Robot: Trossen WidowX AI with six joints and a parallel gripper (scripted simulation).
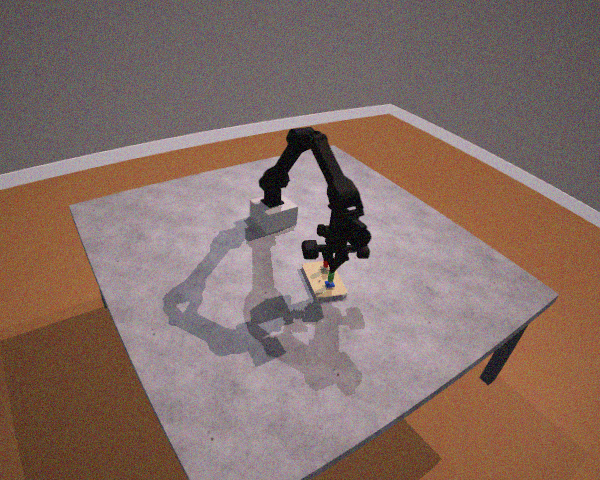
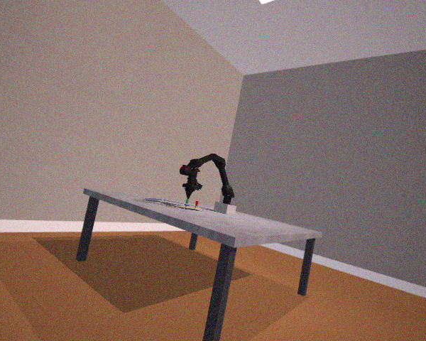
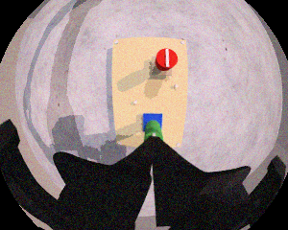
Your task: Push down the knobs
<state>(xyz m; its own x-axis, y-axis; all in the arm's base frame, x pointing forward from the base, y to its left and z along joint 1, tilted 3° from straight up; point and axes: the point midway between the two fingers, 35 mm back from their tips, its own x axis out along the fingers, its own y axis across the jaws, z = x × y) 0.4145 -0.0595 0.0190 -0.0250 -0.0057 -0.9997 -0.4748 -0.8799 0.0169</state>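
Observation:
A tan circuit board [image 1: 316,275] [image 3: 131,64] stands on the grey table [image 1: 186,289]. A red knob [image 3: 166,59] [image 1: 325,263] [image 2: 197,202] with a white line sits at the board's far end. A green knob [image 3: 155,129] [image 1: 331,276] [image 2: 187,201] stands on a blue potentiometer [image 3: 152,118] [image 1: 329,284] at the near end. My gripper [image 3: 154,141] [image 1: 333,269] [image 2: 187,197] is shut, with nothing between the fingers. Its closed tips are right at the near edge of the green knob and leave most of it visible in the wrist view.
The arm's pale grey base block [image 1: 272,218] [image 2: 225,208] stands on the table behind the board. The arm arches over from it. The table's edges are far from the board on all sides.

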